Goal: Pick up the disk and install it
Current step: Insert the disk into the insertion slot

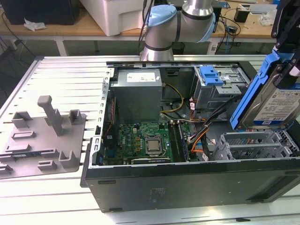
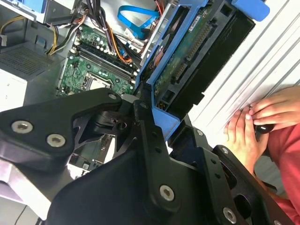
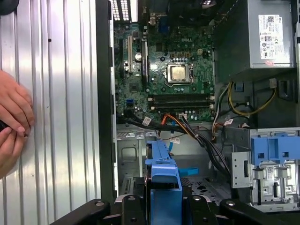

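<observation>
The disk (image 1: 276, 105), a silver drive with a white-and-blue label in a blue plastic carrier, hangs tilted on edge at the exterior view's right. It is above the grey drive cage (image 1: 253, 145) of the open computer case (image 1: 187, 183). My gripper (image 1: 282, 56) is shut on the disk's upper end. In the second wrist view the black gripper (image 2: 159, 124) clamps the blue carrier, and the disk (image 2: 187, 61) shows its circuit-board side. In the first wrist view the disk (image 3: 163, 168) appears edge-on between the gripper's (image 3: 163, 206) jaws, over the cage floor (image 3: 133, 154).
Inside the case lie the motherboard (image 1: 145, 140), a grey power-supply box (image 1: 138, 96), cable bundles (image 1: 197, 136) and a bay with a blue latch piece (image 1: 211, 75). A grey fixture (image 1: 44, 136) sits at the exterior view's left. A person's hands (image 3: 11, 122) rest on the ribbed table beside the case.
</observation>
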`<action>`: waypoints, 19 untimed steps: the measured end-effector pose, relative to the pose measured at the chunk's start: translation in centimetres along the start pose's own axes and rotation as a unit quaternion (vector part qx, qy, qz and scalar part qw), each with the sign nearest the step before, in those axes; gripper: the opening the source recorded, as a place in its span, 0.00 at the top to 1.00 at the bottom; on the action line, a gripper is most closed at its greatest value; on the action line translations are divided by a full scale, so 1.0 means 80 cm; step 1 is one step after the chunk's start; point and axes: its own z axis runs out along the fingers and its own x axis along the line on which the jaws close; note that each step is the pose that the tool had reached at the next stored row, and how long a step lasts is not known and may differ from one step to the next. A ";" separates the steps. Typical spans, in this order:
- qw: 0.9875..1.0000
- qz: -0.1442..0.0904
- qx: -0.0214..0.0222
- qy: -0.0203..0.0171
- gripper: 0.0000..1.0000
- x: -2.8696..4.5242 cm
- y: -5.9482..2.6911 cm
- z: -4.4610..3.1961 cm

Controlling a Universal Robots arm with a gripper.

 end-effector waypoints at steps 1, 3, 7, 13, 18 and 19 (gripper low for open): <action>1.000 -0.006 0.000 0.000 0.64 -0.0001 0.000 0.0005; 1.000 -0.011 0.000 0.000 0.64 -0.0001 0.000 0.0007; 1.000 -0.012 0.000 0.000 0.64 -0.0001 0.000 0.0009; 1.000 -0.012 0.000 0.000 0.64 -0.0001 0.000 0.0014; 1.000 -0.012 0.000 0.000 0.64 -0.0001 0.000 0.0033; 1.000 -0.012 0.000 0.000 0.64 0.0000 0.000 0.0037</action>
